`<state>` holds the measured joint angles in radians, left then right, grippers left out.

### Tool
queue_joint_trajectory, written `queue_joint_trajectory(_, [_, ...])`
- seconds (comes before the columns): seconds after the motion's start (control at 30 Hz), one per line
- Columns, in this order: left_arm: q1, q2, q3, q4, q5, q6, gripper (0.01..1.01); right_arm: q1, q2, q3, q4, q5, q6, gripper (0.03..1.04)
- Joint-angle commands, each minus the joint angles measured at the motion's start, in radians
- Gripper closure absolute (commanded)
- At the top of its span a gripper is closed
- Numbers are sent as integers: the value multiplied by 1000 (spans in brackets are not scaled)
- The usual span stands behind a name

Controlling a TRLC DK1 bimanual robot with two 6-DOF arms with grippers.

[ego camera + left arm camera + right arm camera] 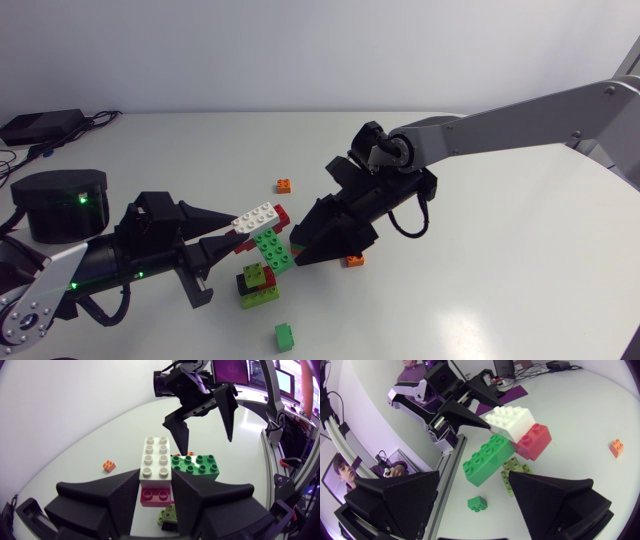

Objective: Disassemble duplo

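Observation:
My left gripper (238,230) is shut on a small duplo stack held above the table: a white brick (256,216) on a red brick (280,217). In the left wrist view its fingers (115,495) press that white brick (155,457) and red brick (156,496) from both sides. A green long brick (272,250) hangs tilted at the white brick's underside. My right gripper (295,252) is open, with its fingertips either side of the green brick's (487,459) far end and not touching it. A lime, black and green stack (258,285) stands on the table below.
A small green brick (285,337) lies near the table's front. One orange brick (284,185) lies behind the stack, and another (354,261) lies under my right gripper. A black box (40,125) with cables sits at the far left corner.

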<state>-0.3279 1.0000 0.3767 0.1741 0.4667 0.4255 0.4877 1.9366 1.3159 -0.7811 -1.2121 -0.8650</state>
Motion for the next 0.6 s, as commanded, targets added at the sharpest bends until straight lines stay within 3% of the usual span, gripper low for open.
queue_joint_trajectory(0.0, [-5, -17, -22, 22, -2, 10, 1000, 20, 53, 37, -64, -23, -89, 72])
queue_joint_trajectory(0.27, [-8, -40, -27, 19, -2, 10, 998, 42, 148, 138, -316, -56, -298, 72])
queue_joint_trajectory(0.57, [-23, -43, -33, 22, -2, 12, 998, 45, 156, 154, -323, -72, -298, 72])
